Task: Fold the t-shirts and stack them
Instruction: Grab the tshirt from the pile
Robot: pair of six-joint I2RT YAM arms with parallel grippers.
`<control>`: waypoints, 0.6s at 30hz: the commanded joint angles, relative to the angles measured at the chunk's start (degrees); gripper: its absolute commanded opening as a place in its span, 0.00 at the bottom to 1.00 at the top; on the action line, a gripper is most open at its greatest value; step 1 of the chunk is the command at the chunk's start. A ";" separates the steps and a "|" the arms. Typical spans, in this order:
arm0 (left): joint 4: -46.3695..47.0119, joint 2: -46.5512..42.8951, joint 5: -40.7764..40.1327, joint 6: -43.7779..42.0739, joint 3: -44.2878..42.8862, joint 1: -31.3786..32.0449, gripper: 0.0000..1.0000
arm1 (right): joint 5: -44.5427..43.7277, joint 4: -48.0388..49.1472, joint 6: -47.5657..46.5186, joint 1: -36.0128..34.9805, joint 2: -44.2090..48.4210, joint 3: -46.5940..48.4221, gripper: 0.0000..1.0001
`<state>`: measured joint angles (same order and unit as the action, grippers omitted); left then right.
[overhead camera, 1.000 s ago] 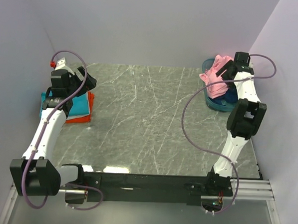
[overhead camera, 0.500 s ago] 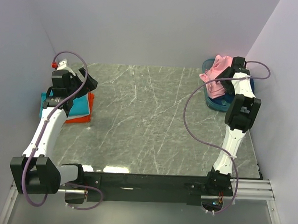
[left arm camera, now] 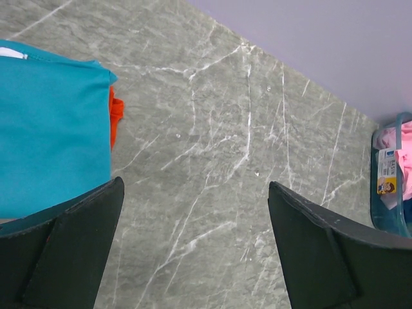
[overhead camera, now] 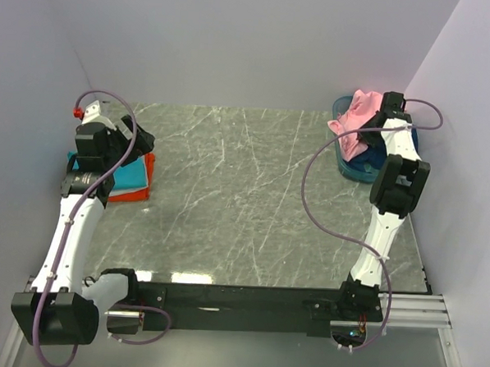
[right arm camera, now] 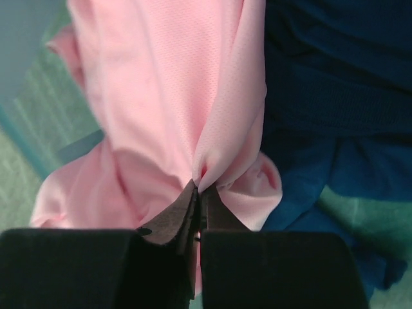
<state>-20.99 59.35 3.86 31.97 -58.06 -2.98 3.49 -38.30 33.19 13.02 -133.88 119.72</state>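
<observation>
A light pink t-shirt point(overhead camera: 357, 112) lies bunched over the rim of the teal basin point(overhead camera: 350, 170) at the back right, on top of a dark blue t-shirt point(overhead camera: 373, 156). My right gripper point(overhead camera: 365, 134) is shut on a fold of the pink t-shirt point(right arm camera: 212, 116); the dark blue t-shirt point(right arm camera: 335, 96) lies right of it. At the far left a teal t-shirt point(overhead camera: 130, 175) lies folded on an orange t-shirt point(overhead camera: 144, 186). My left gripper point(overhead camera: 141, 133) hovers open above their back edge; its view shows the teal t-shirt point(left arm camera: 45, 122), the orange t-shirt's point(left arm camera: 116, 116) edge and bare table.
The marble table point(overhead camera: 228, 199) stretches between the two arms. Purple walls close in at the back and both sides. The basin point(left arm camera: 389, 212) shows at the right edge of the left wrist view, carrying a label. Purple cables loop from both arms.
My right gripper dropped onto the pink t-shirt and closed on a fold of it. The left arm shifted only slightly, above the folded stack.
</observation>
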 commanded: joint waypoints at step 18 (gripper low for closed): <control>2.98 -4.33 -1.13 3.19 5.59 -0.09 1.00 | -8.40 13.25 -6.38 -10.70 38.69 3.32 0.00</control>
<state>-20.53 56.71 2.68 34.35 -52.69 -2.98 -1.19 -30.57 30.15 7.07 -99.57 120.03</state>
